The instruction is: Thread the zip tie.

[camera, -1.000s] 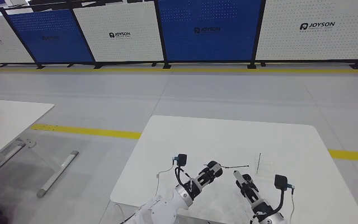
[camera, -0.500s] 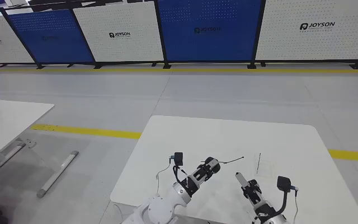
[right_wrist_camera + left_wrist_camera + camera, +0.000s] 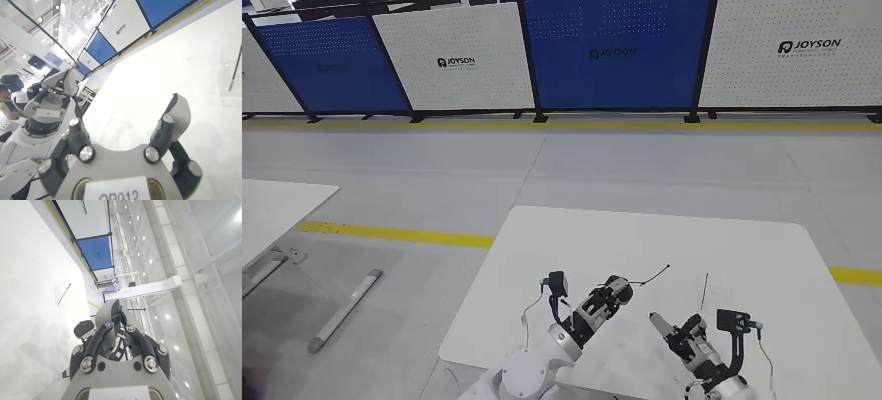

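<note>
Black zip tie (image 3: 654, 276) is pinched part way along in my left gripper (image 3: 622, 288), fingers together on it, the strap jutting out above the white table (image 3: 572, 250), while my right gripper (image 3: 653, 319) sits close by, fingers spread and empty. I'd expect the thin strap to flex or swivel in that pinch once touched, sending the tip past the head's slot. Which end carries the head is too small for me to tell, and the pads' hold is hidden.
</note>
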Robot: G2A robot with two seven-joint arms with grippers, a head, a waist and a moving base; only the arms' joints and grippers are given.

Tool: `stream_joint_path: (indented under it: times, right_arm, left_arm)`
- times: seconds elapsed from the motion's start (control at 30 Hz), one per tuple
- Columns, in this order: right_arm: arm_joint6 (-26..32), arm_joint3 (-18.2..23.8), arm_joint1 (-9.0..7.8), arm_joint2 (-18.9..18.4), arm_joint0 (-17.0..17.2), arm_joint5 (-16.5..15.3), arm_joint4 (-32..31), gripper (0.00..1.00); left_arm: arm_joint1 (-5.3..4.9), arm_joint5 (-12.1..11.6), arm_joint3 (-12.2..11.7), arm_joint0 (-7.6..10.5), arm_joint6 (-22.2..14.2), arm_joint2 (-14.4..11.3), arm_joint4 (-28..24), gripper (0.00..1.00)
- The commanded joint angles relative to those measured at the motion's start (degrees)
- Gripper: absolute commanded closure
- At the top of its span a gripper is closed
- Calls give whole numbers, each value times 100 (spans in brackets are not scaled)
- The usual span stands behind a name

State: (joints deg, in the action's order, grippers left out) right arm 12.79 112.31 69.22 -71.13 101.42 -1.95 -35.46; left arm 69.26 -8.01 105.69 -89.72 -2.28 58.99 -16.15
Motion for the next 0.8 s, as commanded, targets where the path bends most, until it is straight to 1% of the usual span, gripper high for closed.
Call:
stream_joint_path:
  times: [0.0, 0.03, 0.07, 0.1, 0.13, 0.2, 0.27, 0.47, 0.53, 0.63, 0.67, 0.7, 0.73, 0.77]
  right_arm:
    - [1, 0, 0, 0, 0, 0, 0, 0]
    - [30, -9, 1, 21, 5, -22, 39, 0]
    - [183, -49, 5, 94, -2, -130, 204, 0]
    - [269, -148, -1, 116, -84, -164, 52, 0]
    - [222, -225, 1, 156, -137, -104, -132, 0]
    - [157, -314, 19, 285, -236, -101, -238, 0]
    - [-37, -352, 38, 315, -311, -95, -209, 0]
    - [-79, -352, 41, 313, -316, -95, -197, 0]
    - [-215, -384, 48, 303, -321, -16, -233, 0]
    - [-632, -425, 73, 363, -327, 233, -532, 0]
    - [-802, -433, 84, 403, -333, 348, -696, 29]
    - [-852, -440, 93, 445, -336, 382, -727, 61]
    - [-844, -443, 100, 479, -349, 377, -717, 70]
    - [-801, -442, 102, 502, -367, 350, -717, 73]
  left_arm:
    - [0, 0, 0, 0, 0, 0, 0, 100]
    - [0, 0, 0, 0, 0, 0, 0, 100]
    - [0, 0, 0, 0, 0, 0, 0, 100]
    - [1, 4, -1, 1, -1, -4, 1, 100]
    - [4, 19, -1, 11, -12, -24, 30, 100]
    - [10, 33, 6, 18, -31, -66, 71, 100]
    - [14, 45, 7, 16, -34, -84, 101, 100]
    - [15, 52, 3, 15, -30, -82, 110, 100]
    - [18, 66, -5, 22, -33, -97, 119, 100]
    - [30, 90, -20, 46, -25, -150, 181, 100]
    - [34, 93, -24, 50, -10, -162, 193, 100]
    - [37, 102, -31, 53, 5, -167, 206, 100]
    - [40, 112, -38, 54, 25, -171, 210, 100]
    - [43, 119, -43, 56, 41, -174, 208, 100]
